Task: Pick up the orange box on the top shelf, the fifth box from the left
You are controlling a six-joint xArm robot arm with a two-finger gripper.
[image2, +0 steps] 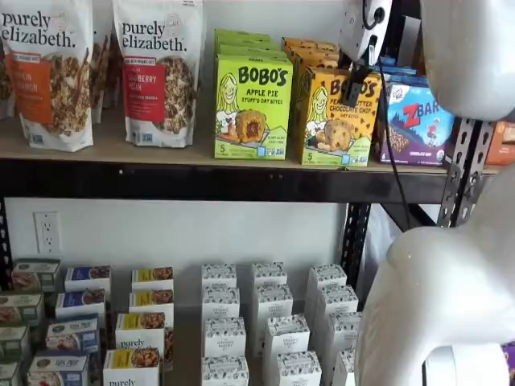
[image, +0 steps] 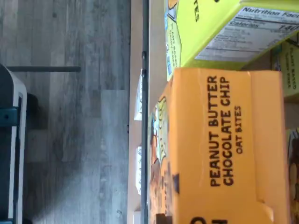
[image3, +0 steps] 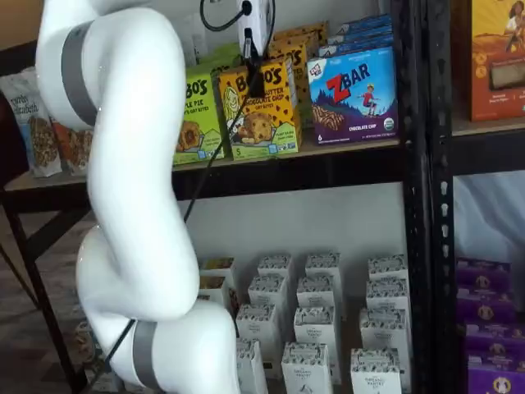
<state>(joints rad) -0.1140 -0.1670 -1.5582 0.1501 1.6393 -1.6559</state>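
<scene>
The orange box [image2: 334, 121] reads "Peanut Butter Chocolate Chip" and stands upright at the front of the top shelf [image2: 201, 181], between a lime-green Apple Pie box [image2: 252, 104] and a blue ZBar box [image2: 418, 121]. It shows in both shelf views [image3: 264, 115]. My gripper [image2: 352, 95] hangs just in front of the orange box, its fingertips below the box's upper front edge; in a shelf view [image3: 257, 85] only a dark finger shows below the white body, so no gap can be read. The wrist view shows the orange box's top face [image: 219, 140] close below, with the shelf's front rail [image: 145, 116] beside it.
More orange boxes stand in a row behind the front one. Granola bags [image2: 157, 72] stand further left on the top shelf. Small white cartons [image2: 273, 322] fill the lower level. A black upright [image3: 414, 164] rises right of the ZBar box [image3: 353, 94]. My white arm [image3: 131, 205] fills the foreground.
</scene>
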